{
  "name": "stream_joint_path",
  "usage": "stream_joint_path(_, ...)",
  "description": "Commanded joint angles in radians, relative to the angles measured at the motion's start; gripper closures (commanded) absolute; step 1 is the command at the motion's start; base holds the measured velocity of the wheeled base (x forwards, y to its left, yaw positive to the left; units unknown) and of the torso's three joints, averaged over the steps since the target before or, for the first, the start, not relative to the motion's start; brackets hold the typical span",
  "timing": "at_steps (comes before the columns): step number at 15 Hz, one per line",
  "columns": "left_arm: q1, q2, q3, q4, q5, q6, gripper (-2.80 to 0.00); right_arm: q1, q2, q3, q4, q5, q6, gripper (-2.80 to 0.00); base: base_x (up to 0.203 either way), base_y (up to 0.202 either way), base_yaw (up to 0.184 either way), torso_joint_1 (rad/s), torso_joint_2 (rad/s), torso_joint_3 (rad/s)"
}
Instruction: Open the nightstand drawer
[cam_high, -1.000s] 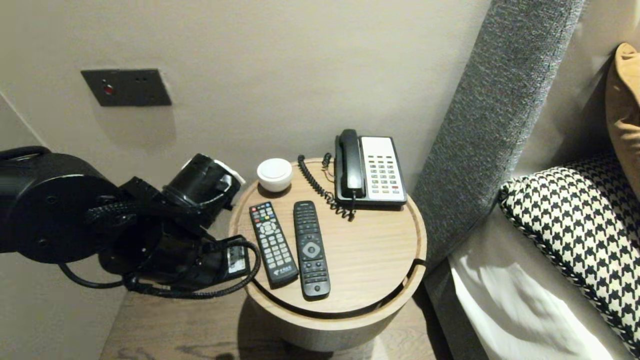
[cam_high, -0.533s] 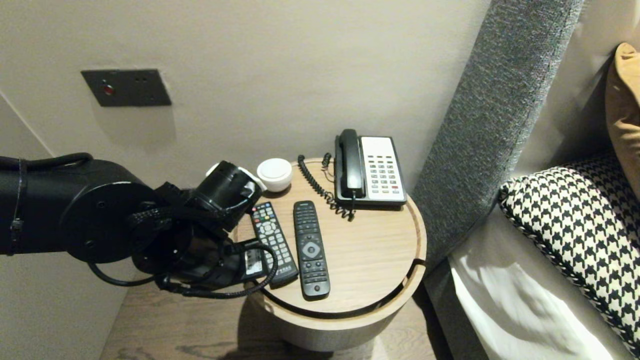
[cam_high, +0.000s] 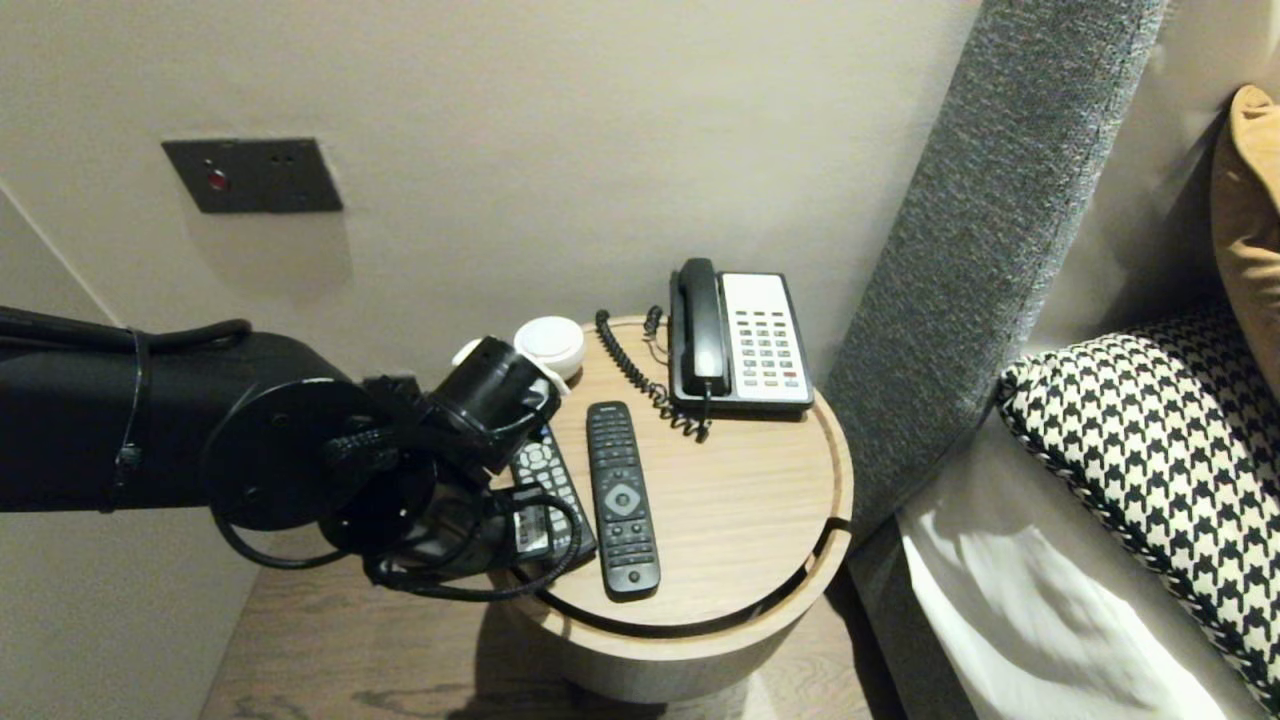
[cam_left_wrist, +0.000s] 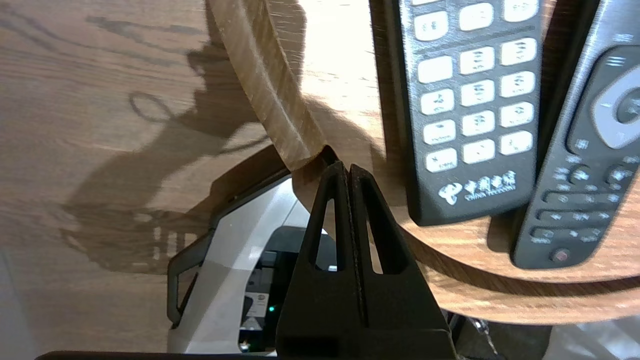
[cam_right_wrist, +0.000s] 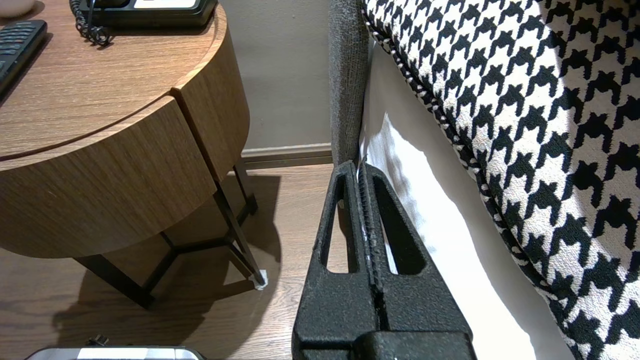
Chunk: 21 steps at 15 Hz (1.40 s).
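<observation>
Looking onto a plain beige wall (cam_high: 600, 120) carrying a dark switch plate (cam_high: 253, 175). Finding a round wooden counter (cam_high: 750, 520) standing on thin dark legs (cam_right_wrist: 235, 225) over wood-plank floor (cam_high: 330, 660), just beside a grey upholstered headboard (cam_high: 980, 250). Catching bright light across a white bed sheet (cam_high: 1020, 620) lying under a houndstooth pillow (cam_high: 1150, 430).

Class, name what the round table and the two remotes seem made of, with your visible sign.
Round table: wood or wood-look veneer, matt; grain lines show. Remote with pale keys: matt black plastic, moulded body. Dark-keyed remote: likewise plastic, slight sheen.
</observation>
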Motion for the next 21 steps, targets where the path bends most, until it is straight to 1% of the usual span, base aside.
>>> stream_joint_path(1,-0.002,0.007,0.003,0.003,0.002,-0.005,0.00,0.000,0.000,0.040,-0.001,0.000,0.000,0.00,0.000,0.000,0.000,0.000,0.00,0.000)
stream_joint_path(4,-0.007,0.015,0.005,0.003,0.001,-0.007,0.00,0.000,0.000,0.040,-0.001,-0.001,0.000,0.00,0.000,0.000,0.000,0.000,0.00,0.000)
stream_joint_path(10,-0.045,0.012,0.019,0.003,0.001,-0.022,0.00,0.000,0.000,0.040,-0.001,0.000,0.000,0.00,0.000,0.000,0.000,0.000,0.00,0.000)
stream_joint_path(18,-0.098,0.002,0.114,0.001,-0.009,-0.024,0.00,0.000,0.000,0.040,-0.001,0.000,0.000,0.00,0.000,0.000,0.000,0.000,0.00,0.000)
stream_joint_path(21,-0.133,-0.008,0.161,-0.037,-0.012,-0.052,0.00,0.000,0.000,0.040,-0.001,0.000,0.000,0.00,0.000,0.000,0.000,0.000,0.00,0.000)
